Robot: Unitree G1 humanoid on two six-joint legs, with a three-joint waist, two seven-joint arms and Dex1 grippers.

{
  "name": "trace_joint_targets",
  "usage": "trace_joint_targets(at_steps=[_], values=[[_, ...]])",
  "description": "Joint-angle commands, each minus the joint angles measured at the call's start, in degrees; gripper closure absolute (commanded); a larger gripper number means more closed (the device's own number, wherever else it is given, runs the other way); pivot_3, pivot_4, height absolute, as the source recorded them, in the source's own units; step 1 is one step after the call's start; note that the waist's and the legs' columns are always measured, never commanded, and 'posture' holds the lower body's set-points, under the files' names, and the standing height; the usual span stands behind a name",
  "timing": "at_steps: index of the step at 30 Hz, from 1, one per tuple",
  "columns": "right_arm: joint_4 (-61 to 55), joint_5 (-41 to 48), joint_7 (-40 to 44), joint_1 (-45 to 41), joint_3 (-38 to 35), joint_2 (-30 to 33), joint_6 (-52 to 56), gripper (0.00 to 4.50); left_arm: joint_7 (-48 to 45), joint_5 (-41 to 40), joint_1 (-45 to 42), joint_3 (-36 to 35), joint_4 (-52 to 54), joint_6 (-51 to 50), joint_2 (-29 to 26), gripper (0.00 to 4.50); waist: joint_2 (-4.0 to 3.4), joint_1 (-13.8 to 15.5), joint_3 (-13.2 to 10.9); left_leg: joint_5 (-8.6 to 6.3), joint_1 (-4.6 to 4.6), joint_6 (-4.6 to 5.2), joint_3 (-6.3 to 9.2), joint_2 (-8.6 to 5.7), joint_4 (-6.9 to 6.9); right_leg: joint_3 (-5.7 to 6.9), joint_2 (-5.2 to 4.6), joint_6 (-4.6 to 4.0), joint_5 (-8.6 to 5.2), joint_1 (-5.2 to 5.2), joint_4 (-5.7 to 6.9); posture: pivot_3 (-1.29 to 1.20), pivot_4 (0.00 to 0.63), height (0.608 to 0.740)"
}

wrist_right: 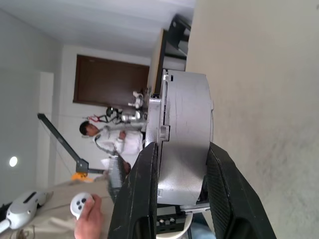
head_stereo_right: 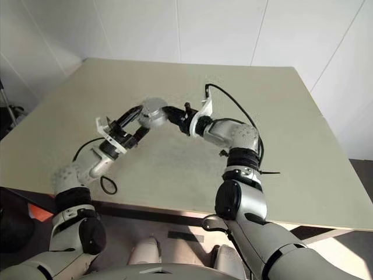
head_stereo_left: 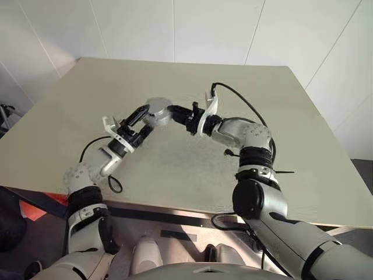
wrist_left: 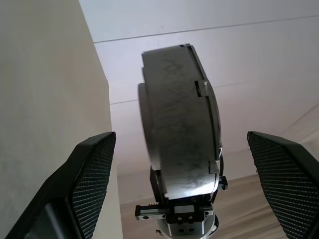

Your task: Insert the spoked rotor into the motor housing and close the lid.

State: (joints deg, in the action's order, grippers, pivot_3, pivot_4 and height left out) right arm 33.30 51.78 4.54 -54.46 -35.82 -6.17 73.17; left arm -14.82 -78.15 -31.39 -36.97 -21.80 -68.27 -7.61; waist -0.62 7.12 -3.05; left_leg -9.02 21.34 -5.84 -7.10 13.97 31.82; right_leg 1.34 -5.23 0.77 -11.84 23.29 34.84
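My right gripper [wrist_right: 177,174] clamps a round, silver-grey metal puck, the motor housing [wrist_right: 183,137], by its two flat faces, one black finger on each side. I hold it in the air above the pale olive table [head_stereo_left: 192,169], well clear of the surface, near the middle of the tabletop and just ahead of my left arm.

Seen edge-on from my right wrist, the motor housing is a thick disc with a brushed, faintly scratched rim and a seam running around it, where a thinner layer sits flush against the thicker body; small notches break that seam. From my left wrist the same rim shows dull grey with small rectangular tabs along one edge. From my head it reads as a plain grey circle [head_stereo_left: 157,109]. I cannot tell whether windings or a rotor sit inside.

My left gripper [head_stereo_left: 136,120] stands wide, its fingers [wrist_left: 94,174] spread to either side of the motor housing, apart from it.
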Motion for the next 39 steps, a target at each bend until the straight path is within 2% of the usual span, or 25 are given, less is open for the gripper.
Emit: trace_joint_targets(at_steps=[1,13,22,25,30,39], values=[[-1.1,1.7,1.3,-1.2,1.4,-0.1,0.0,3.33,-2.0,-2.8,-0.2,1.8,3.2,-2.1,-1.1,0.04,0.01,0.0,0.0,0.00,0.03,0.00,0.00,0.00,0.02,0.01,-0.01,0.00,0.00,0.01,0.00,0.00,0.000,0.740],[-1.1,1.4,1.9,-0.4,3.9,0.4,-1.5,3.33,-0.8,-0.5,-1.2,1.6,0.4,5.7,-1.4,0.04,0.02,0.1,0.0,0.00,0.04,0.00,0.05,0.01,0.36,-0.03,-0.02,0.08,0.12,-0.08,0.10,0.00,0.000,0.740],[-1.1,1.5,1.9,-0.3,4.6,1.0,-2.1,3.33,-0.8,0.3,-0.8,2.8,0.6,6.8,-1.7,0.04,0.02,0.1,0.0,0.00,0.05,0.00,0.05,0.01,0.39,-0.03,-0.03,0.09,0.15,-0.08,0.10,0.00,0.000,0.740],[-0.9,1.4,2.0,-0.4,4.7,1.1,-2.4,3.33,-0.5,0.9,-0.5,3.3,0.7,7.2,-1.5,0.67,0.02,0.1,0.0,0.00,0.05,0.00,0.05,0.01,0.39,-0.03,-0.03,0.09,0.16,-0.08,0.11,0.00,0.000,0.740],[-0.3,1.1,2.2,-0.7,4.9,1.4,-3.1,3.33,-0.4,1.0,-0.1,2.7,0.2,8.3,-2.0,2.21,0.02,0.1,0.0,0.00,0.05,0.00,0.05,0.01,0.40,-0.03,-0.03,0.09,0.16,-0.08,0.11,0.00,0.000,0.740],[0.8,-1.3,4.1,-0.7,7.4,2.3,-6.1,3.33,0.2,1.5,0.0,3.4,-0.3,9.0,-1.7,2.25,0.03,0.1,0.0,0.00,0.06,0.00,0.05,0.01,0.42,-0.03,-0.03,0.08,0.16,-0.08,0.12,0.00,0.000,0.740]])
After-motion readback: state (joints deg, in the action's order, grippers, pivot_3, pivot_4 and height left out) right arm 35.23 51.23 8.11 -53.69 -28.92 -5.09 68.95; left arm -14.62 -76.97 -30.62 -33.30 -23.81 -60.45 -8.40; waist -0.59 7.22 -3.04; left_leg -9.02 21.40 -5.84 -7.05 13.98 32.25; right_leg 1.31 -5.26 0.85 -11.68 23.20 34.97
